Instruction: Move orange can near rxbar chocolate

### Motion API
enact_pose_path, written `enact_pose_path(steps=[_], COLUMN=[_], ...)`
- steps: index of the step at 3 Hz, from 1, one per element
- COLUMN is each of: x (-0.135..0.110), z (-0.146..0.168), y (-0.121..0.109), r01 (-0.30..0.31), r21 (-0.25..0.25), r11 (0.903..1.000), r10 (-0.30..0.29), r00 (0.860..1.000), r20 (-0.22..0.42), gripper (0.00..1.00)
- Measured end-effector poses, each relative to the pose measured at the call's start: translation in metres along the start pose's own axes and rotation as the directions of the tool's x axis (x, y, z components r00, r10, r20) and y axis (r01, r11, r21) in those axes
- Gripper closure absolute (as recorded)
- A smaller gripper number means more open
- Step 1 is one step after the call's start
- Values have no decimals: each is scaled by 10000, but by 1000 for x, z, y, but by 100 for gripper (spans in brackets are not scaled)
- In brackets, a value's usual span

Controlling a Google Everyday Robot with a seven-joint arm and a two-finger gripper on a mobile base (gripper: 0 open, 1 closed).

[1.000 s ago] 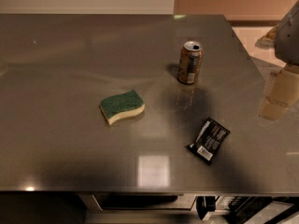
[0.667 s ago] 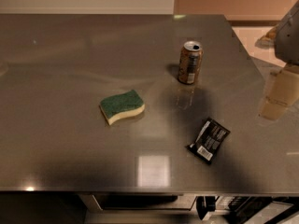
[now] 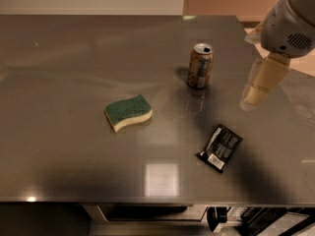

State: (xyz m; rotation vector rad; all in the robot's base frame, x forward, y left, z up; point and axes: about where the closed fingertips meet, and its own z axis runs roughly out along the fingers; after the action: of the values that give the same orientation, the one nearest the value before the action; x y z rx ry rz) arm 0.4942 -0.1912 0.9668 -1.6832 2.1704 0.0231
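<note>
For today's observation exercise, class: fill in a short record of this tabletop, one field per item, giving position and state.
table: grey metal, reflective
orange can: upright, toward the back
rxbar chocolate: flat, in front of the can, apart from it
sponge: green-and-yellow, left of both
gripper: right of the can, not touching it

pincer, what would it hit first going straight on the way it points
Likely bare table beside the rxbar chocolate, not the orange can; the pincer hangs at right, pointing down. Depth unclear.
</note>
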Motion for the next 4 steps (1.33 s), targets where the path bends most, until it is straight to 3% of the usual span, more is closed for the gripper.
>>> enact_pose_path(steps=[2,4], x=[-29,-44], z=[41,83], y=[-48,-101], r01=[-648,-1345], r21=[-473,-381], r11=[9968,9902], r10=[710,1395], r00=[9871,9671], r20=[1432,2126], gripper=[0,0])
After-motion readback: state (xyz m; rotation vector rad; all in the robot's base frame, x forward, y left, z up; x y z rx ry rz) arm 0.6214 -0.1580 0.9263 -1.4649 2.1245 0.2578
